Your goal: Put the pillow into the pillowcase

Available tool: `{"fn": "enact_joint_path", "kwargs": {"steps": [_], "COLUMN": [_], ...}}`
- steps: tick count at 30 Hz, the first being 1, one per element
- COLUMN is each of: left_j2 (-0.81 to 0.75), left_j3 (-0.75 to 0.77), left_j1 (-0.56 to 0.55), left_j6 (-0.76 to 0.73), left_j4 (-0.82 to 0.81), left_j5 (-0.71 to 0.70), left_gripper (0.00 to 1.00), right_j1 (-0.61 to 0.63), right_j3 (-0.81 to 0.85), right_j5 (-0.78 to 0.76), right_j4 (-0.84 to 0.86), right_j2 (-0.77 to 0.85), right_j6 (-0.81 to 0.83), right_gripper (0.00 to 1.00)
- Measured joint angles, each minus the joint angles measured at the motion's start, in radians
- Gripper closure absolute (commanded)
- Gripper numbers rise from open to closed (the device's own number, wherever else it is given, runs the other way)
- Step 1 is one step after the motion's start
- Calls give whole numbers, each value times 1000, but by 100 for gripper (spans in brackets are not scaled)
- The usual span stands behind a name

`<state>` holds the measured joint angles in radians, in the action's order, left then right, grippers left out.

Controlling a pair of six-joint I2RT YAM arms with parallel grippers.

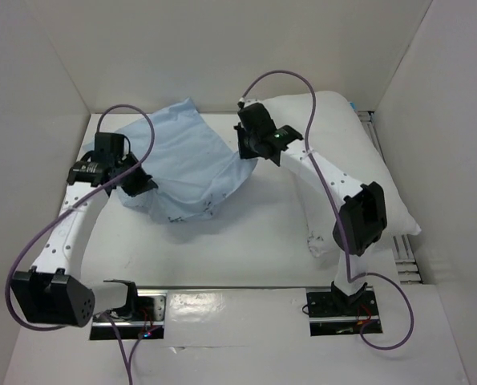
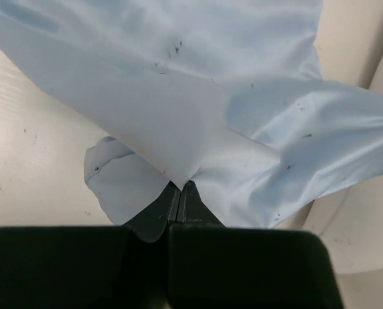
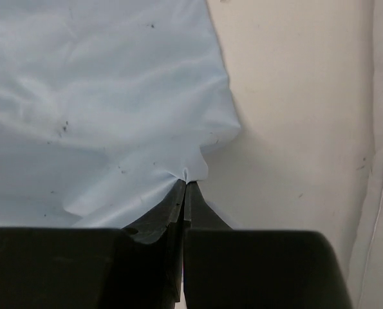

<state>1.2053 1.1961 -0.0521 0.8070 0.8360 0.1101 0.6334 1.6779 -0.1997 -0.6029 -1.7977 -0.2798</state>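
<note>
The pillowcase lies rumpled in the upper left-centre of the top view, stretched between the two arms. The pillow lies outside it, running down the right side of the frame, partly under the right arm. The left gripper is clenched on a fold at the pillowcase's lower left. The right gripper is pinched tight on its right edge. Both things rest on the white bench.

The white table carries two things. The blue pillowcase lies rumpled at ten o'clock, the white pillow at two o'clock.
</note>
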Motion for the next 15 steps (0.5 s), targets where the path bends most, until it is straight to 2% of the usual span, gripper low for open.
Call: {"fn": "enact_joint_path", "kwargs": {"steps": [2, 3, 4, 5, 6, 7, 8, 9, 11, 13, 15], "left_j2": [51, 94, 142, 192, 250, 301, 346, 375, 390, 356, 291], "left_j3": [27, 38, 51, 62, 76, 90, 105, 114, 119, 119, 107], "left_j1": [13, 21, 27, 35, 46, 58, 68, 76, 90, 93, 89], "left_j6": [0, -1, -10, -24, -32, -53, -62, -76, -102, -128, -151], "left_j4": [-13, -26, -37, -52, -60, -63, -56, -55, -49, -31, -21], "left_j5": [-18, -26, -32, -36, -37, -36, -35, -35, -42, -51, -57], "left_gripper": [97, 90, 78, 63, 42, 36, 30, 25, 24, 31, 33], "right_j1": [-19, -28, -42, -52, -65, -75, -84, -91, -105, -113, -113], "right_j3": [72, 107, 149, 182, 239, 286, 329, 351, 340, 267, 158], "right_j5": [10, 19, 31, 38, 46, 55, 61, 65, 84, 103, 125], "right_j4": [-4, 1, 4, 6, -12, -17, -24, -30, -44, -28, -17], "right_j2": [-61, -97, -146, -188, -247, -297, -344, -372, -378, -324, -229], "right_j6": [9, 13, 18, 17, 24, 23, 23, 27, 36, 34, 26], "right_gripper": [100, 89, 78, 70, 59, 34, 25, 21, 16, 16, 16]}}
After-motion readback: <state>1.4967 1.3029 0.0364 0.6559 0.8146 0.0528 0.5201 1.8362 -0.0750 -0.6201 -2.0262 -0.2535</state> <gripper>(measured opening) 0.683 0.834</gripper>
